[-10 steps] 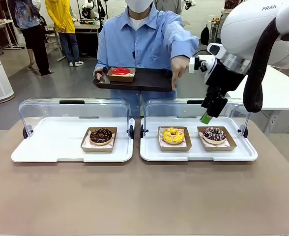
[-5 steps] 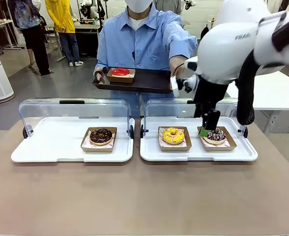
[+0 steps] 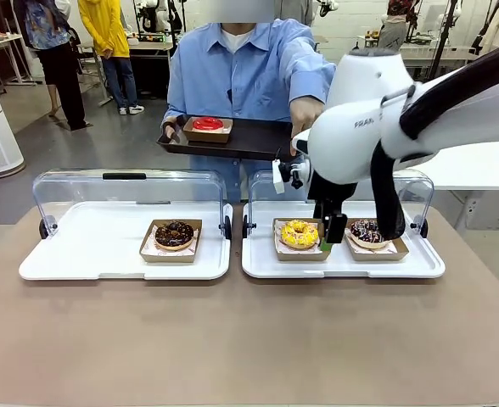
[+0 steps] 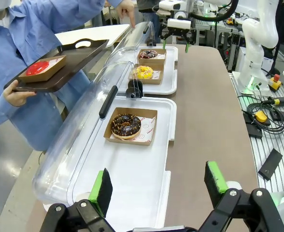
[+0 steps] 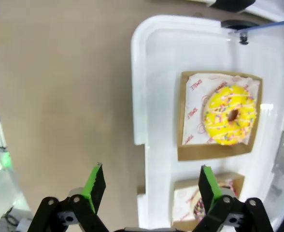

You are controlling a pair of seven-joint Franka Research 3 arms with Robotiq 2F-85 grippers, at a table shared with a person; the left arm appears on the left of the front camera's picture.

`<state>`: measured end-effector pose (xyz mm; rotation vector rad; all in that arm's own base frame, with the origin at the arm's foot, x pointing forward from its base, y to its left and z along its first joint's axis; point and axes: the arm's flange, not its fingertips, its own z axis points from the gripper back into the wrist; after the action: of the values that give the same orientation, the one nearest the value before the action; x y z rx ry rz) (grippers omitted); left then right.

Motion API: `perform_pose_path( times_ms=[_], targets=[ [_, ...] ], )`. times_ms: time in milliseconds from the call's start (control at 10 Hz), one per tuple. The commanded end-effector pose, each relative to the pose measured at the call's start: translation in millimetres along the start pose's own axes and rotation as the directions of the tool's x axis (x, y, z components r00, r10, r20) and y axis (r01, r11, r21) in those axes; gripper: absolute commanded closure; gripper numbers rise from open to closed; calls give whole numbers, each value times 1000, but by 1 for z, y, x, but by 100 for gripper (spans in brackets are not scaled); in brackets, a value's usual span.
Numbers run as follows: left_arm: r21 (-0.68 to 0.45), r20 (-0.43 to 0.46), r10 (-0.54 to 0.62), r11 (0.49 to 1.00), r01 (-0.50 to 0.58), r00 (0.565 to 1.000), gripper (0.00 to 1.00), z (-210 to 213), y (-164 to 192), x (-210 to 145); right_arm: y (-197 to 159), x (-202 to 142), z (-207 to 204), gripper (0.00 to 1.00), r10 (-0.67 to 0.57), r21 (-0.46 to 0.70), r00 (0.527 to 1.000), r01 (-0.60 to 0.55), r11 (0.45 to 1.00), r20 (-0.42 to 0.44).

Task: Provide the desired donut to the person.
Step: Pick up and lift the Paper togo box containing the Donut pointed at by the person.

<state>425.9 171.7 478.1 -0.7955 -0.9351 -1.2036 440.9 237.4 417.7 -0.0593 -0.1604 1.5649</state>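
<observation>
right gripper [image 3: 333, 227]: wide open, holding nothing | yellow sprinkled ring donut [image 3: 299, 233]: on the white plastic tray [image 3: 343, 270], just left of that gripper, likely the wanted one | right arm is nearer

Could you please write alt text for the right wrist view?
The open right gripper hangs above a white tray holding a yellow sprinkled donut in a cardboard box. A second boxed donut is partly visible beside it.
</observation>
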Motion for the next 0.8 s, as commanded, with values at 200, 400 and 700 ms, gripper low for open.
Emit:
perform_pose_path(
  times_ms=[200, 400, 700],
  targets=[
    [16, -2, 5, 1000, -5, 1000, 0, 0, 0, 0, -11, 8, -36, 0, -15, 13, 1000, 16, 1000, -20],
    [16, -2, 5, 1000, -5, 1000, 0, 0, 0, 0, -7, 3, -38, 0, -3, 31, 1000, 3, 1000, 1],
    [16, -2, 5, 1000, -5, 1000, 0, 0, 0, 0, -7, 3, -38, 0, -3, 31, 1000, 3, 1000, 1]
  ],
)
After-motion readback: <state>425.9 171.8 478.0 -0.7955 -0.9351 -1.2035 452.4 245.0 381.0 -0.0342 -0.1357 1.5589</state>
